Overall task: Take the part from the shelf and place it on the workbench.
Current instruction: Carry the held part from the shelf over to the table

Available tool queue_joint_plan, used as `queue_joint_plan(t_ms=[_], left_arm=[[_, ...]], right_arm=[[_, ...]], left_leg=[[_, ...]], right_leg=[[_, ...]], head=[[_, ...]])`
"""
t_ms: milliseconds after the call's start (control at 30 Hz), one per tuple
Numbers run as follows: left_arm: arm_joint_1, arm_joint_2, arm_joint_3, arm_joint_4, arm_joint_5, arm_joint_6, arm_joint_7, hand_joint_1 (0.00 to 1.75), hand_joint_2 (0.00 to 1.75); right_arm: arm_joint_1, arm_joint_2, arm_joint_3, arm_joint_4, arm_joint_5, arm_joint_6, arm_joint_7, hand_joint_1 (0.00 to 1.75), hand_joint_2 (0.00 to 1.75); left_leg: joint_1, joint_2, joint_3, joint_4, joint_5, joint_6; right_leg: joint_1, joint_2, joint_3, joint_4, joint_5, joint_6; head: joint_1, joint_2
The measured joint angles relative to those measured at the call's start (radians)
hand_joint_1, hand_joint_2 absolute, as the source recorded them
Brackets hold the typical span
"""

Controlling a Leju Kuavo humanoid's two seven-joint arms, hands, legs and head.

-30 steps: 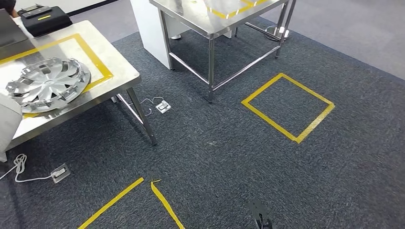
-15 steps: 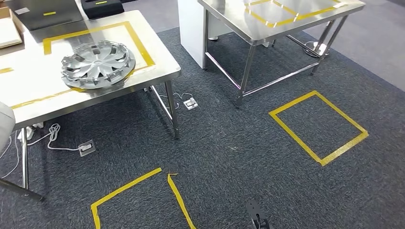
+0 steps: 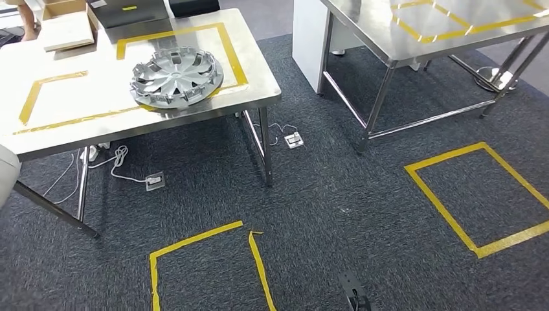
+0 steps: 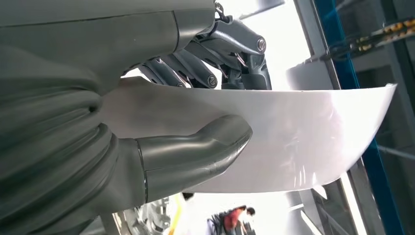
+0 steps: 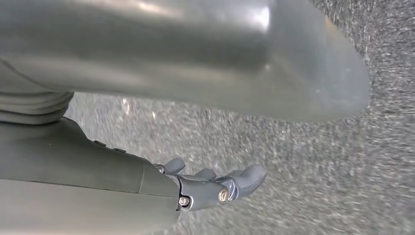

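Note:
My left hand [image 4: 112, 132] grips a white curved sheet part [image 4: 303, 132], with the thumb [image 4: 200, 147] pressed on one face and the darker fingers [image 4: 220, 54] behind it. A rounded white edge of the part [image 3: 5, 176] shows at the left border of the head view. The steel workbench [image 3: 58, 123] with yellow tape outlines stands ahead to the left, and a silver hubcap [image 3: 176, 76] lies on it. My right hand [image 5: 215, 188] hangs over the grey carpet with nothing in it, its fingers loosely apart.
A second steel table [image 3: 388, 39] stands at the upper right. Yellow tape squares [image 3: 476, 194] [image 3: 207, 259] mark the carpet. Cables and floor sockets [image 3: 155, 181] lie under the workbench. A cardboard box [image 3: 65, 26] and dark cases sit at the bench's far side.
The camera has turned, so the whole scene has slid to the right. More of the workbench and its left tape outline has come into view.

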Motion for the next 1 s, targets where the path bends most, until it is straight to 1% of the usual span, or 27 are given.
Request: queue_joint_plan(t_ms=[33, 67, 100, 133, 167, 200, 233, 267, 300, 333, 367, 400, 433, 467, 500, 533, 567, 600, 633, 667, 700, 733, 767, 800, 900, 1000], left_arm=[[0.001, 0.0, 0.0, 0.0, 0.001, 0.0, 0.002, 1.75, 1.75], [0.002, 0.0, 0.0, 0.0, 0.002, 0.0, 0.006, 1.75, 1.75], [0.002, 0.0, 0.0, 0.0, 0.002, -0.001, 0.011, 1.75, 1.75], [0.001, -0.001, 0.0, 0.0, 0.001, -0.002, 0.017, 1.75, 1.75], [-0.001, -0.002, -0.001, -0.002, -0.002, -0.002, 0.023, 1.75, 1.75], [-0.005, -0.003, -0.002, -0.003, -0.006, -0.002, 0.028, 1.75, 1.75], [-0.01, -0.005, -0.003, -0.005, -0.011, -0.002, 0.032, 1.75, 1.75], [-0.014, -0.007, -0.004, -0.007, -0.015, -0.002, 0.035, 1.75, 1.75], [-0.017, -0.01, -0.005, -0.008, -0.019, -0.002, 0.038, 1.75, 1.75], [-0.019, -0.012, -0.006, -0.008, -0.022, -0.002, 0.04, 1.75, 1.75], [-0.019, -0.014, -0.007, -0.01, -0.025, -0.002, 0.042, 1.75, 1.75], [-0.021, -0.016, -0.008, -0.011, -0.028, -0.002, 0.043, 1.75, 1.75], [-0.023, -0.019, -0.009, -0.012, -0.031, -0.002, 0.044, 1.75, 1.75], [-0.026, -0.024, -0.009, -0.013, -0.033, -0.002, 0.045, 1.75, 1.75], [-0.028, -0.03, -0.01, -0.013, -0.035, -0.002, 0.045, 1.75, 1.75], [-0.028, -0.036, -0.011, -0.012, -0.037, -0.002, 0.045, 1.75, 1.75], [-0.028, -0.041, -0.012, -0.012, -0.038, -0.002, 0.045, 1.75, 1.75], [-0.028, -0.045, -0.013, -0.011, -0.039, -0.002, 0.046, 1.75, 1.75], [-0.028, -0.047, -0.013, -0.011, -0.039, -0.002, 0.046, 1.75, 1.75], [-0.028, -0.049, -0.014, -0.011, -0.04, -0.002, 0.047, 1.75, 1.75], [-0.029, -0.051, -0.014, -0.011, -0.041, -0.002, 0.048, 1.75, 1.75], [-0.03, -0.053, -0.014, -0.011, -0.043, -0.002, 0.049, 1.75, 1.75], [-0.031, -0.054, -0.014, -0.011, -0.045, -0.002, 0.051, 1.75, 1.75], [-0.032, -0.055, -0.015, -0.011, -0.047, -0.002, 0.052, 1.75, 1.75], [-0.034, -0.057, -0.018, -0.011, -0.052, -0.002, 0.053, 1.75, 1.75], [-0.039, -0.06, -0.021, -0.011, -0.059, -0.002, 0.054, 1.75, 1.75]], right_arm=[[0.001, 0.0, 0.0, 0.0, 0.0, 0.0, 0.001, 0.0, 0.0], [0.001, 0.0, 0.0, 0.0, 0.0, 0.0, 0.002, 0.0, 0.0], [0.001, 0.0, 0.0, 0.0, -0.001, 0.0, 0.004, 0.0, 0.0], [-0.001, 0.0, 0.0, 0.0, -0.002, 0.0, 0.006, 0.0, 0.0], [-0.002, 0.0, 0.0, 0.0, -0.004, 0.0, 0.009, 0.0, 0.0], [-0.003, 0.0, 0.0, 0.0, -0.005, 0.0, 0.01, 0.0, 0.0], [-0.003, 0.001, 0.0, 0.0, -0.007, -0.001, 0.011, 0.0, 0.0], [-0.004, 0.001, 0.0, 0.0, -0.008, -0.001, 0.011, 0.0, 0.0], [-0.004, 0.001, 0.0, 0.0, -0.008, -0.002, 0.011, 0.0, 0.0], [-0.005, 0.001, 0.0, 0.0, -0.009, -0.002, 0.011, 0.0, 0.0], [-0.006, 0.001, 0.0, 0.0, -0.01, -0.003, 0.011, 0.0, 0.0], [-0.007, 0.002, 0.0, 0.0, -0.012, -0.003, 0.01, 0.0, 0.0], [-0.008, 0.002, 0.0, 0.0, -0.016, -0.004, 0.01, 0.0, 0.0], [-0.008, 0.003, -0.001, 0.0, -0.02, -0.004, 0.01, 0.0, 0.0], [-0.007, 0.003, -0.002, 0.0, -0.025, -0.005, 0.01, 0.0, 0.0], [-0.005, 0.004, -0.004, 0.0, -0.027, -0.006, 0.01, 0.0, 0.0], [-0.003, 0.004, -0.006, 0.0, -0.029, -0.006, 0.01, 0.0, 0.0], [-0.001, 0.004, -0.007, 0.0, -0.03, -0.006, 0.01, 0.0, 0.0], [0.0, 0.004, -0.008, 0.0, -0.03, -0.007, 0.01, 0.0, 0.0], [0.0, 0.004, -0.008, 0.0, -0.03, -0.007, 0.01, 0.0, 0.0], [0.0, 0.004, -0.008, 0.0, -0.03, -0.006, 0.01, 0.0, 0.0], [-0.001, 0.004, -0.008, 0.0, -0.03, -0.006, 0.01, 0.0, 0.0], [-0.001, 0.004, -0.008, 0.0, -0.03, -0.006, 0.011, 0.0, 0.0], [-0.001, 0.005, -0.008, 0.0, -0.03, -0.006, 0.011, 0.0, 0.0], [-0.001, 0.007, -0.009, 0.0, -0.029, -0.006, 0.013, 0.0, 0.0], [-0.001, 0.007, -0.009, 0.0, -0.027, -0.008, 0.014, 0.0, 0.0]], left_leg=[[0.001, 0.012, -0.028, 0.065, -0.029, -0.002], [0.001, 0.016, -0.046, 0.109, -0.043, -0.003], [0.001, 0.018, -0.045, 0.116, -0.038, -0.003], [0.001, 0.023, -0.023, 0.083, -0.016, -0.002], [0.001, 0.036, 0.016, 0.017, 0.016, 0.001], [-0.004, 0.061, 0.056, -0.052, 0.037, 0.006], [-0.008, 0.08, 0.087, -0.108, 0.052, 0.015], [-0.012, 0.093, 0.103, -0.14, 0.056, 0.023], [-0.016, 0.093, 0.105, -0.148, 0.052, 0.031], [-0.015, 0.079, 0.103, -0.149, 0.056, 0.039], [-0.013, 0.069, 0.102, -0.151, 0.057, 0.046], [-0.01, 0.061, 0.102, -0.153, 0.06, 0.052], [-0.007, 0.054, 0.103, -0.156, 0.062, 0.059], [-0.005, 0.048, 0.102, -0.158, 0.064, 0.064], [-0.005, 0.042, 0.101, -0.158, 0.064, 0.067], [-0.005, 0.035, 0.1, -0.158, 0.064, 0.069], [-0.005, 0.028, 0.1, -0.157, 0.064, 0.069], [-0.004, 0.021, 0.1, -0.157, 0.063, 0.069], [-0.004, 0.015, 0.1, -0.156, 0.063, 0.068], [-0.003, 0.01, 0.101, -0.154, 0.062, 0.066], [-0.002, 0.006, 0.101, -0.152, 0.061, 0.063], [-0.003, 0.002, 0.1, -0.149, 0.06, 0.058], [-0.005, -0.001, 0.099, -0.147, 0.058, 0.053], [-0.007, -0.003, 0.097, -0.145, 0.058, 0.053], [-0.01, -0.005, 0.1, -0.151, 0.061, 0.061], [-0.01, -0.004, 0.105, -0.16, 0.066, 0.054]], right_leg=[[0.002, -0.016, 0.0, 0.0, -0.001, -0.002], [0.004, -0.031, 0.0, 0.0, -0.002, -0.003], [0.005, -0.046, 0.0, 0.001, -0.003, -0.003], [0.006, -0.061, 0.002, 0.001, -0.004, -0.003], [0.006, -0.074, 0.004, 0.001, -0.006, -0.001], [0.009, -0.086, 0.006, 0.002, -0.009, 0.002], [0.012, -0.098, 0.008, 0.003, -0.012, 0.006], [0.015, -0.109, 0.01, 0.003, -0.014, 0.011], [0.018, -0.119, 0.012, 0.002, -0.015, 0.015], [0.019, -0.13, 0.015, 0.001, -0.016, 0.02], [0.018, -0.129, 0.016, 0.002, -0.019, 0.026], [0.016, -0.111, 0.014, 0.011, -0.027, 0.033], [0.013, -0.081, 0.003, 0.036, -0.044, 0.038], [0.011, -0.046, -0.018, 0.081, -0.071, 0.043], [0.01, -0.018, -0.05, 0.144, -0.102, 0.046], [0.01, -0.006, -0.085, 0.212, -0.129, 0.047], [0.01, -0.002, -0.114, 0.262, -0.142, 0.048], [0.009, 0.0, -0.128, 0.279, -0.133, 0.049], [0.008, 0.0, -0.122, 0.254, -0.105, 0.048], [0.006, 0.001, -0.099, 0.195, -0.065, 0.048], [0.004, 0.004, -0.069, 0.124, -0.03, 0.048], [0.004, 0.007, -0.045, 0.065, -0.005, 0.046], [0.003, 0.01, -0.029, 0.027, 0.008, 0.044], [0.003, 0.012, -0.024, 0.011, 0.01, 0.042], [0.005, 0.011, -0.024, 0.007, 0.013, 0.038], [0.006, 0.011, -0.025, 0.007, 0.013, 0.031]], head=[[0.0, 0.0], [0.0, 0.0], [0.0, 0.0], [0.0, 0.0], [0.0, 0.0], [-0.001, 0.0], [-0.001, 0.0], [-0.001, 0.0], [-0.001, 0.0], [-0.001, 0.0], [-0.001, 0.0], [-0.001, 0.0], [0.001, 0.0], [0.005, 0.0], [0.009, 0.0], [0.014, 0.0], [0.017, 0.0], [0.018, 0.0], [0.018, 0.0], [0.019, 0.0], [0.02, 0.0], [0.02, 0.0], [0.02, 0.0], [0.02, 0.0], [0.019, 0.0], [0.019, 0.0]])
